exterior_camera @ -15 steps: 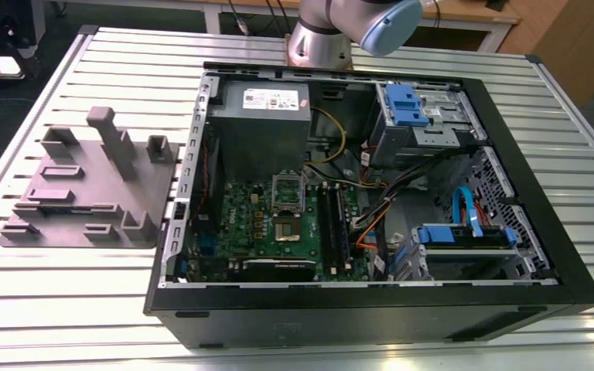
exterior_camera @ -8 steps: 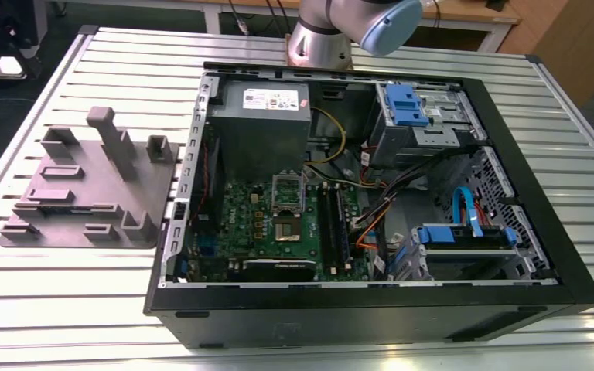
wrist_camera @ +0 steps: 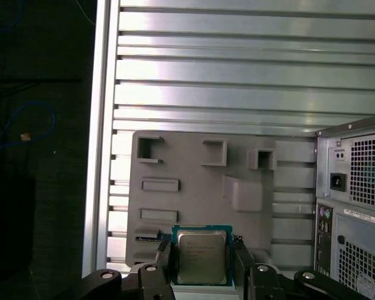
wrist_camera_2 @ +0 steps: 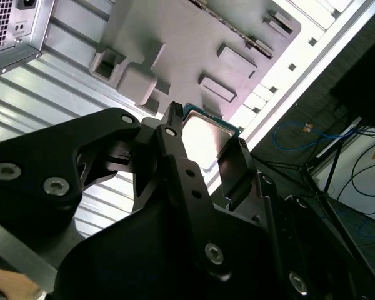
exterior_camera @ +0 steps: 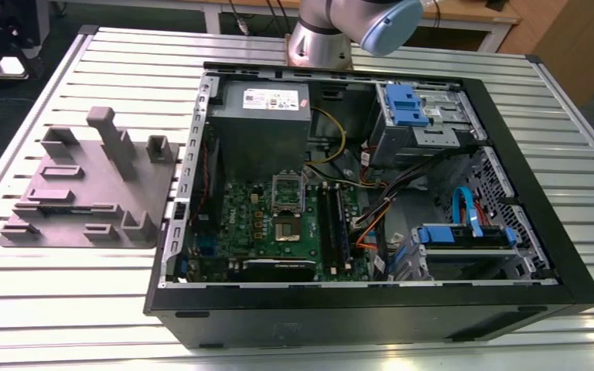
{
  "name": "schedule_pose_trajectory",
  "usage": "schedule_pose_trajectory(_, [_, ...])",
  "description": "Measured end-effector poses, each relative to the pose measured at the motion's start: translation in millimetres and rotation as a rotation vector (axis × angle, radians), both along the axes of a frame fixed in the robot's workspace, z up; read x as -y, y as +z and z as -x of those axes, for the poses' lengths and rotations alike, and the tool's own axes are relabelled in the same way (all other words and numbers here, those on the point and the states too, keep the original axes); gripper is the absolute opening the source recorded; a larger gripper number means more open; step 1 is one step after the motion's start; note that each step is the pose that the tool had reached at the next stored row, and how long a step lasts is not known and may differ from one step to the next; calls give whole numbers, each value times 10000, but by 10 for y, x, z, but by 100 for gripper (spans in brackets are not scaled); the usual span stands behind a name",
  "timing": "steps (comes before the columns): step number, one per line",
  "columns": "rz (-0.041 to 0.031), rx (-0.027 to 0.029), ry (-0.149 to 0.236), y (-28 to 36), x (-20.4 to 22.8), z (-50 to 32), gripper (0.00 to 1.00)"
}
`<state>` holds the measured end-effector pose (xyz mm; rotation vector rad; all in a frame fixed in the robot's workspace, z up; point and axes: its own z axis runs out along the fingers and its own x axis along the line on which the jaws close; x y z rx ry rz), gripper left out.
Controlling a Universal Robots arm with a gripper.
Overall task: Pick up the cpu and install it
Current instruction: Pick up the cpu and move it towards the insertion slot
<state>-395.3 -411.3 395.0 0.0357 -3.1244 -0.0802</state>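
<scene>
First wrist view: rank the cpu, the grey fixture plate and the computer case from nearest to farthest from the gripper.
1. cpu: clamped between the fingers of the gripper.
2. grey fixture plate: on the table, directly beyond the cpu.
3. computer case: beside the plate, off to one side.

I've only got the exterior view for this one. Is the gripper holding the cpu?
Observer: Yes. In the first wrist view the cpu sits clamped between the gripper's fingers.
Operator: Is it clear of the tray?
Observer: It appears lifted. The grey tray lies some way beyond it on the slatted table.
Operator: Which face shows?
Observer: Its silvery metal top faces the cameras in both wrist views.
</scene>
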Motion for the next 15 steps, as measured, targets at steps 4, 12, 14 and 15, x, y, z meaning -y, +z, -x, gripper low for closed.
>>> schedule_pose_trajectory(4, [0,0,0,0,0,-10,47])
schedule_pose_trajectory(12, [0,0,0,0,0,-31,47])
schedule_pose_trajectory(14, [-1,1,0,0,0,-36,47])
schedule_pose_trajectory(15, [0,0,0,0,0,-39,47])
